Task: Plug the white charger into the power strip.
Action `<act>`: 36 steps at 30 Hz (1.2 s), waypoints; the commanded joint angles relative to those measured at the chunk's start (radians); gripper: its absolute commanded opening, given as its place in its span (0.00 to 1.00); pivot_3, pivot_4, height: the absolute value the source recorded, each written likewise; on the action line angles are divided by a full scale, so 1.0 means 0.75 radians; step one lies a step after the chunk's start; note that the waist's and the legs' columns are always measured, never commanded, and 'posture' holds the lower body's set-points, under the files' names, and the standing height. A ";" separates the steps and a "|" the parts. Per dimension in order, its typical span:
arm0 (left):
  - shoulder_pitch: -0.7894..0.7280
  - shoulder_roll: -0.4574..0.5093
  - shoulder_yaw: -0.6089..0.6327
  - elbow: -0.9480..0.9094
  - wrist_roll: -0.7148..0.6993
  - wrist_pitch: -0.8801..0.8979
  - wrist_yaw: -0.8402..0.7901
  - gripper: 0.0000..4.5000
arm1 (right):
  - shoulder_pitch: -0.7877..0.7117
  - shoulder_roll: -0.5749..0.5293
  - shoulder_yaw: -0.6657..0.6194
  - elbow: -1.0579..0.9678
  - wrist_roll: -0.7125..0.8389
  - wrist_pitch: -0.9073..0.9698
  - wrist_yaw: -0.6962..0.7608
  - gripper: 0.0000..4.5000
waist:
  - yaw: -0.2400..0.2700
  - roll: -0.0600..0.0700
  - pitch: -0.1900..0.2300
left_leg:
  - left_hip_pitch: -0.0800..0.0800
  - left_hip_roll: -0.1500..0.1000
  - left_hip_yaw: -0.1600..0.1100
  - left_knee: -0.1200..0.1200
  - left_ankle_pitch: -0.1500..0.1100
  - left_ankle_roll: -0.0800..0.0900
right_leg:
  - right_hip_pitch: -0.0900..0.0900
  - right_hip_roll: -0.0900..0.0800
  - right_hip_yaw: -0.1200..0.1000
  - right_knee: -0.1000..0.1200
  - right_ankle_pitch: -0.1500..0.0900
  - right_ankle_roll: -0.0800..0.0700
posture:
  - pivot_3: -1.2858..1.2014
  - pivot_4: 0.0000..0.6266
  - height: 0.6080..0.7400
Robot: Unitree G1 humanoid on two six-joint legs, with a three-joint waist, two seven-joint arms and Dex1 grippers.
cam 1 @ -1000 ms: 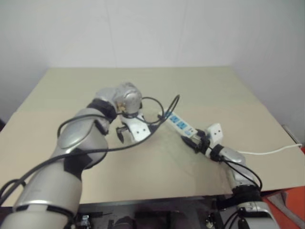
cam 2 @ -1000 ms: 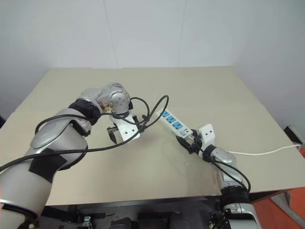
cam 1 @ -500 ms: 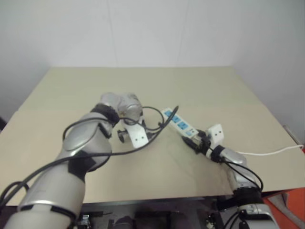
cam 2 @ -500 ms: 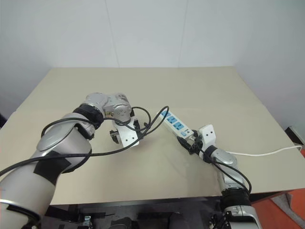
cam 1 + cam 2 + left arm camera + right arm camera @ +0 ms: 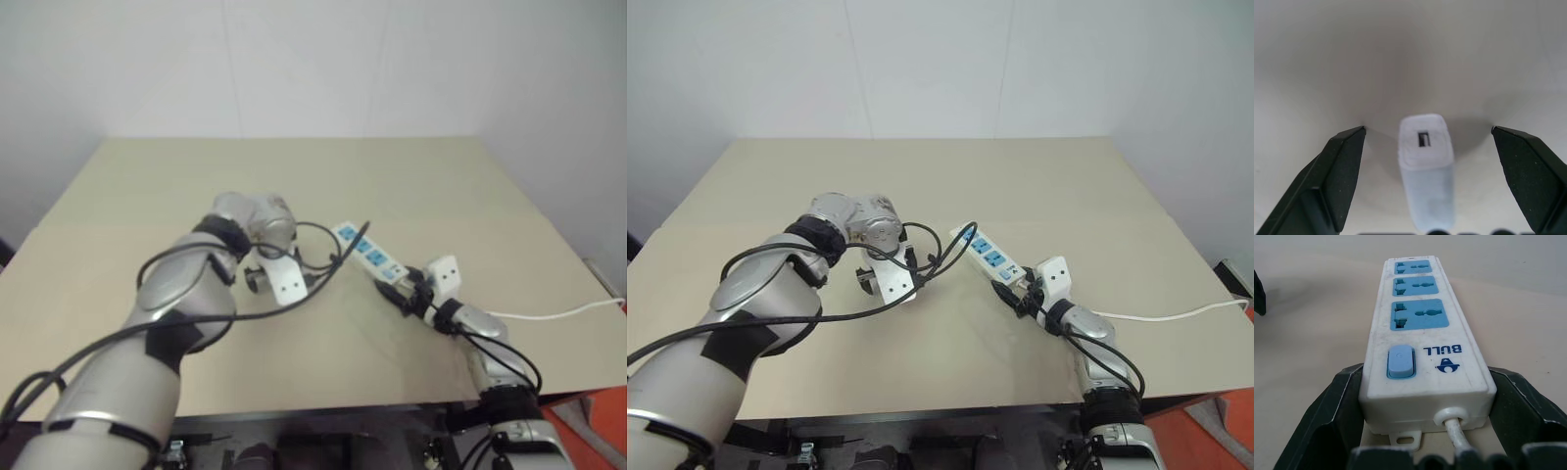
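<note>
Two pincers work over one beige tabletop (image 5: pixel 1068 176). On the left, the left pincer (image 5: pixel 1432 147) points steeply down at the tabletop near its middle, its black fingers (image 5: pixel 1342 171) spread wide. The charger (image 5: pixel 1426 169) lies on the tabletop between those fingers, touching neither; a small dark port shows on its end face. From the head views the charger is hidden under the left pincer's white body, so its lie relative to the strip is hard to judge.

Just right of that, the strip (image 5: pixel 986 253) lies flat, running from the far left toward the near right, with three blue sockets in a row and a blue switch at its near end. The right pincer (image 5: pixel 1425 431) lies low and level at that near end, its two fingers (image 5: pixel 1332 411) set against the strip's sides, apparently gripping it. The strip's white cord (image 5: pixel 1161 315) leaves the near end and trails right to the tabletop's right edge.
</note>
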 commanded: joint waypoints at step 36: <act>0.251 0.216 1.124 -0.403 -1.448 1.147 -0.515 0.23 | -0.360 -0.027 0.179 0.341 0.040 -0.108 0.696 0.76 | -0.057 0.001 0.001 | 0.003 0.001 -0.003 0.002 0.000 0.000 | 0.000 0.001 0.001 0.006 0.000 0.000 | 0.52 0.24 1.00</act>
